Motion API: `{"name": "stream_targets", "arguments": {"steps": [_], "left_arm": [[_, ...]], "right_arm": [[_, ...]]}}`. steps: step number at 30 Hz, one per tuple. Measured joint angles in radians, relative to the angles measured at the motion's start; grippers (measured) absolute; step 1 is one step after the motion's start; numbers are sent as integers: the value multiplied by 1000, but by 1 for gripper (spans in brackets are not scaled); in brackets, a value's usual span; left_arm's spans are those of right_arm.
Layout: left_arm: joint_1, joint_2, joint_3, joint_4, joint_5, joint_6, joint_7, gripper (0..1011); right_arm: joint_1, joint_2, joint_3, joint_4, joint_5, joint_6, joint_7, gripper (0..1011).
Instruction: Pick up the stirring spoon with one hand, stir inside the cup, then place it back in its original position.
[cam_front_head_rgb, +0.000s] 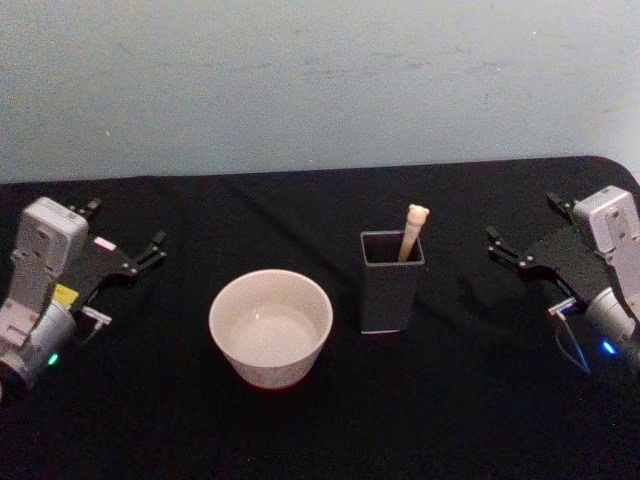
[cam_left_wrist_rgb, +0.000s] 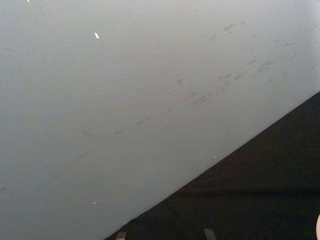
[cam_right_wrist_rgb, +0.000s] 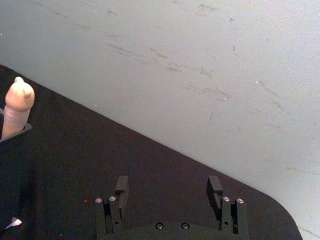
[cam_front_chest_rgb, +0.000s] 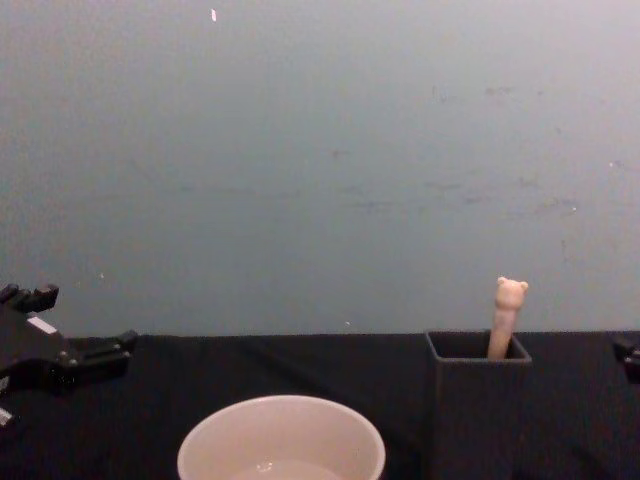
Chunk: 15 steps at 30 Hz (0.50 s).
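The stirring spoon (cam_front_head_rgb: 412, 230) stands in the dark grey square holder (cam_front_head_rgb: 390, 290) right of centre, its pale peach bear-topped handle (cam_front_chest_rgb: 505, 315) sticking out above the rim; its bowl is hidden inside. Left of the holder (cam_front_chest_rgb: 480, 400) stands the cream-white cup (cam_front_head_rgb: 270, 325), apart from it. My right gripper (cam_front_head_rgb: 525, 222) rests open at the table's right side, well clear of the holder. In the right wrist view its fingers (cam_right_wrist_rgb: 121, 187) are spread, with the spoon handle (cam_right_wrist_rgb: 17, 107) farther off. My left gripper (cam_front_head_rgb: 125, 230) rests open at the far left.
A black cloth (cam_front_head_rgb: 450, 400) covers the table, and a pale blue-grey wall (cam_front_head_rgb: 320, 80) rises behind its far edge. The table's rounded far right corner (cam_front_head_rgb: 610, 165) lies just behind the right gripper.
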Motion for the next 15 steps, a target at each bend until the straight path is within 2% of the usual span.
{"name": "stream_targets", "arguments": {"steps": [15], "left_arm": [[0,0,0,0,0,0,0,1001]], "right_arm": [[0,0,0,0,0,0,0,1000]]}}
